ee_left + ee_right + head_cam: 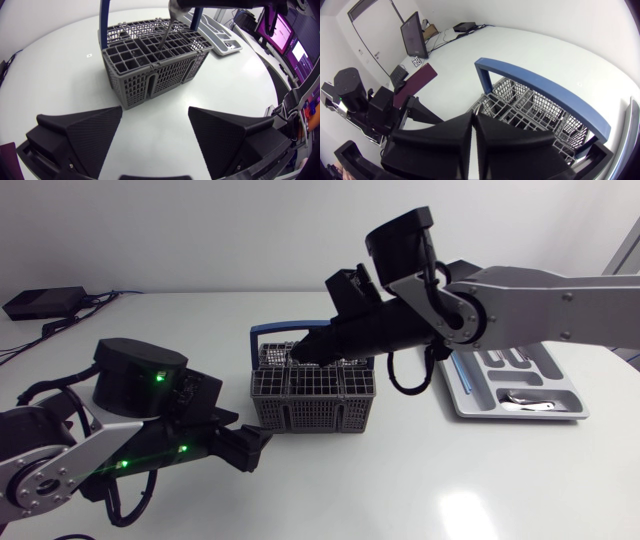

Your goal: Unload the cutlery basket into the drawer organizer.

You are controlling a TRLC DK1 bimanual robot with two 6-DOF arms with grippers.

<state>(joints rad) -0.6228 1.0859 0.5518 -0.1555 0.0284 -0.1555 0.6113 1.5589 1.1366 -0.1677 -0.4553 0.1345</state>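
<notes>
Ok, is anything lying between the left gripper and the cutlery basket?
Nothing: the left wrist view shows only bare white table between the open left gripper and the cutlery basket.

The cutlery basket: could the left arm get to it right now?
Probably yes. The left gripper stands open facing the cutlery basket with only bare table between them; the right gripper, shut on a utensil, is over its top, not the near wall.
</notes>
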